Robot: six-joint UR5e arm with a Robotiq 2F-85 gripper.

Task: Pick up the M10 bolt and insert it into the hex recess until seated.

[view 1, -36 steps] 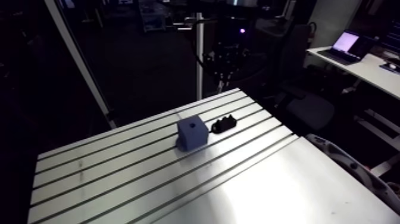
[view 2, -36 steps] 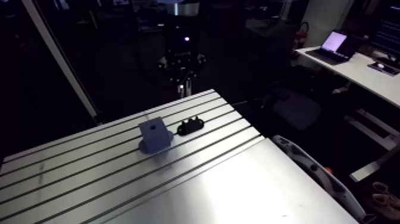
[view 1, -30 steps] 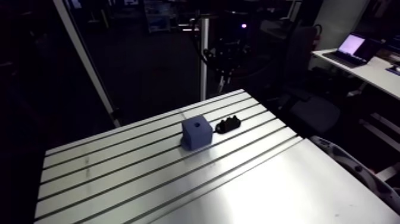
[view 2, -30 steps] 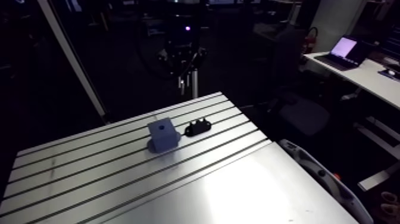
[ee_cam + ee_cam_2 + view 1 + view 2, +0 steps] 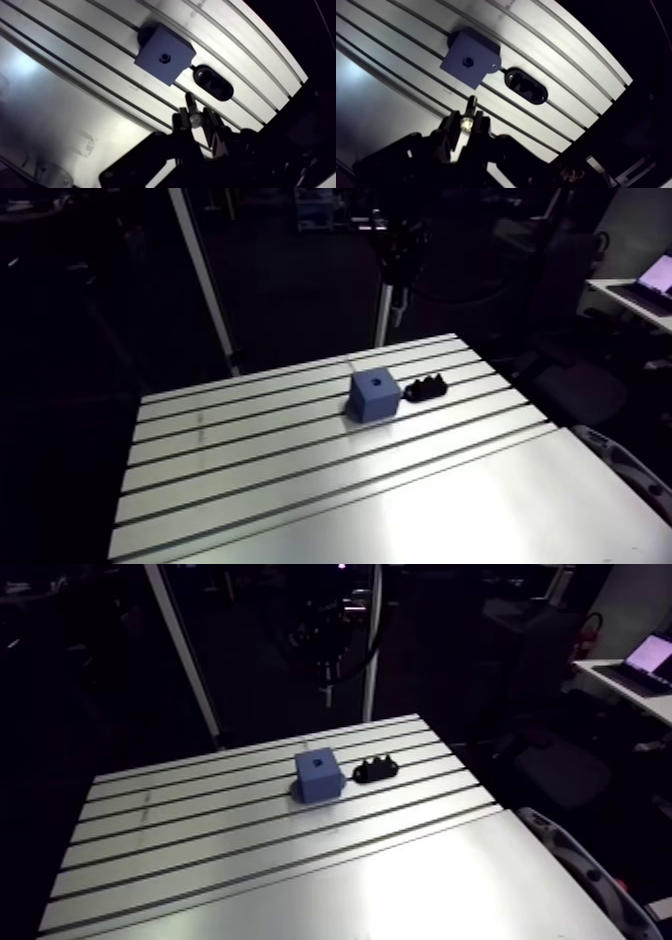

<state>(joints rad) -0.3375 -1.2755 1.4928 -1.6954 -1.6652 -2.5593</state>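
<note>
Wrist view shows my end effector (image 5: 196, 120) clenched on the bolt (image 5: 190, 104), above the bench (image 5: 60, 100) and short of the block (image 5: 172, 42): transport step, and next I must line it over the recess (image 5: 164, 58) and descend.

Bench (image 5: 450, 498) gleaming: bare brushed metal, soft sheen, dark slots running through it. Blue block (image 5: 375, 394) looks like smooth matt plastic, no shine at all. Black holder (image 5: 423, 390) beside it, dull. Bolt (image 5: 189, 103) flashes glossy bright metal, clamped in the matt black end effector (image 5: 197, 120).
</note>
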